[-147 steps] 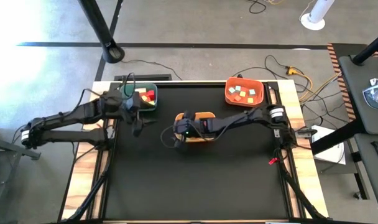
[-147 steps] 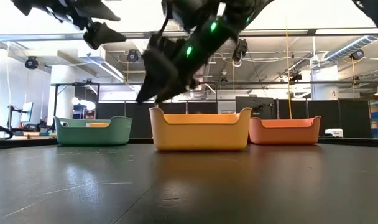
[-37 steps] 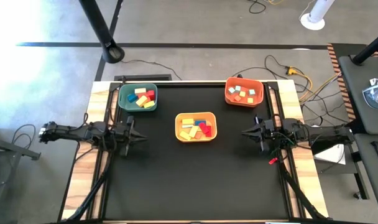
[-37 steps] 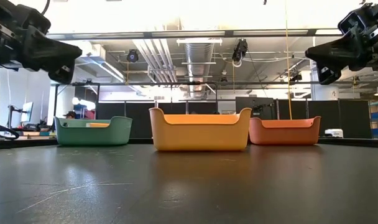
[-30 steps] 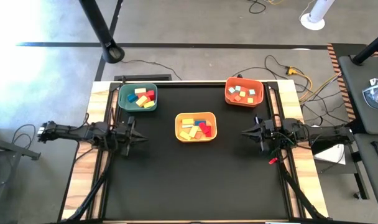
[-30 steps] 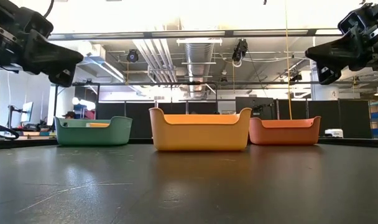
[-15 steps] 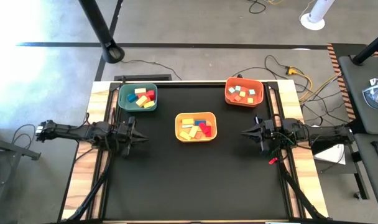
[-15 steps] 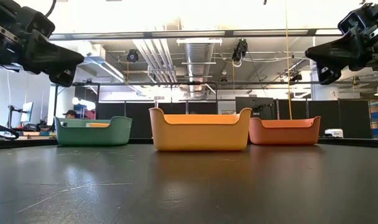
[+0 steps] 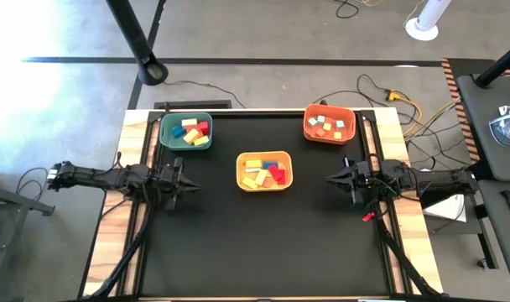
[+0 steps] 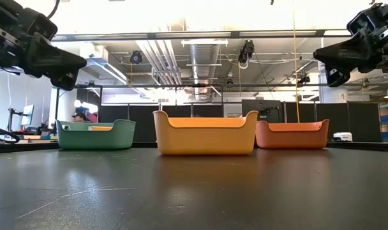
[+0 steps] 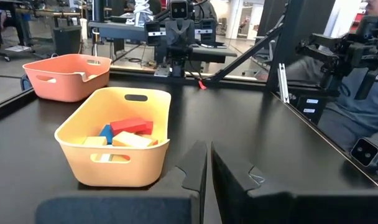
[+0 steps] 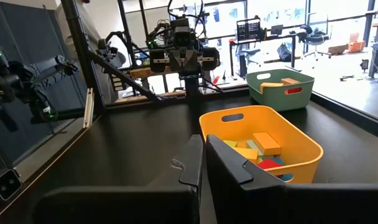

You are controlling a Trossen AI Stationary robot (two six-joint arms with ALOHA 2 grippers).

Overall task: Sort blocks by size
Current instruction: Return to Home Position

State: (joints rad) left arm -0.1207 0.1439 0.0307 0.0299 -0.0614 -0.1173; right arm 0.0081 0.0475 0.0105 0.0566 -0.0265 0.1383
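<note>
Between left hand (image 9: pixel 186 186) and right hand (image 9: pixel 329 177), blocks (image 9: pixel 263 172) lie in the yellow bin (image 9: pixel 264 153).

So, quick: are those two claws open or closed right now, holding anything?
Left gripper: shut, holding nothing.
Right gripper: shut, holding nothing.

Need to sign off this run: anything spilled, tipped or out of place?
Nothing stands out. The green bin, yellow bin and orange bin stand upright with the blocks inside; none lies on the table. The left gripper and right gripper sit at its sides, fingers shut.
</note>
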